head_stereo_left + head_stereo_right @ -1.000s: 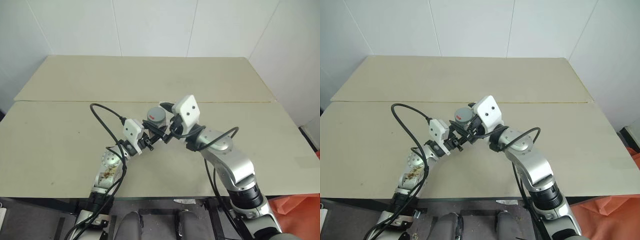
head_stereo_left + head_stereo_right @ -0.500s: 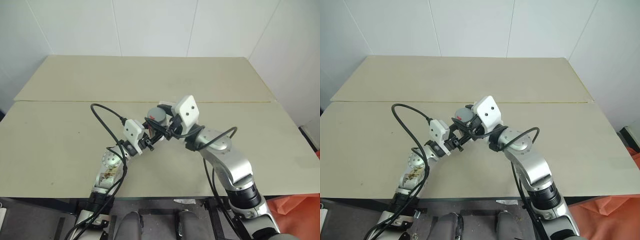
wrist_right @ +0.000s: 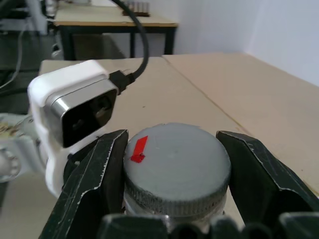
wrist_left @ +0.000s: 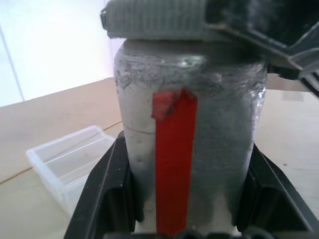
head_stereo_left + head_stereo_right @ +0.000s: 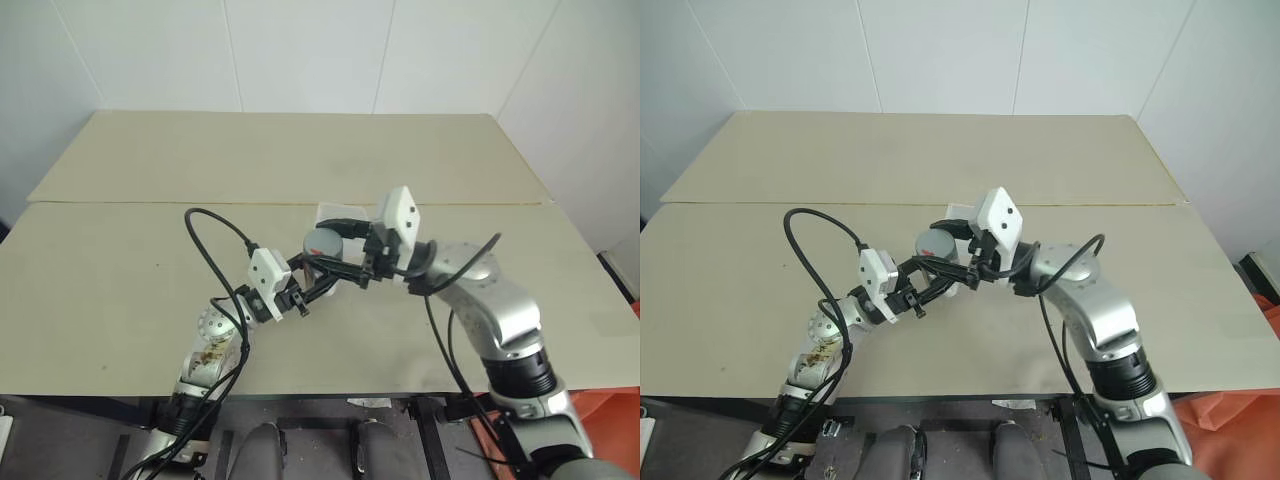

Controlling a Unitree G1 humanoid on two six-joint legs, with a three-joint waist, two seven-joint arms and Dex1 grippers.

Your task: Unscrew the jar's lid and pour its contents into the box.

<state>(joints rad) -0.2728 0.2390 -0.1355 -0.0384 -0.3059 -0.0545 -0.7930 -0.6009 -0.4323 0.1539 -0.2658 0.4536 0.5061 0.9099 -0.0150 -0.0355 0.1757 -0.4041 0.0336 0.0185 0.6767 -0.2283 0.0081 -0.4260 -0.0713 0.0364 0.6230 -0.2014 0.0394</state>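
The jar (image 4: 189,139), silvery with a red strip, is held upright above the table between the two black fingers of my left gripper (image 5: 312,275), which is shut on its body. Its grey ribbed lid (image 3: 177,164), marked with a bit of red tape, sits on top. My right gripper (image 3: 177,149) reaches in from the right and is shut on the lid, one finger on each side of the rim. The translucent white box (image 4: 70,159) lies on the table just behind the jar, and in the head view the box (image 5: 338,212) is partly hidden by the right hand.
The beige table (image 5: 120,290) stretches wide on both sides, with a seam (image 5: 150,203) across it and a second top behind. A black cable (image 5: 215,240) loops up from the left wrist. White walls close the back.
The right gripper has gone from open to shut on the lid, and its wrist has swung out to the right. Both hands and the jar have drawn slightly back toward me.
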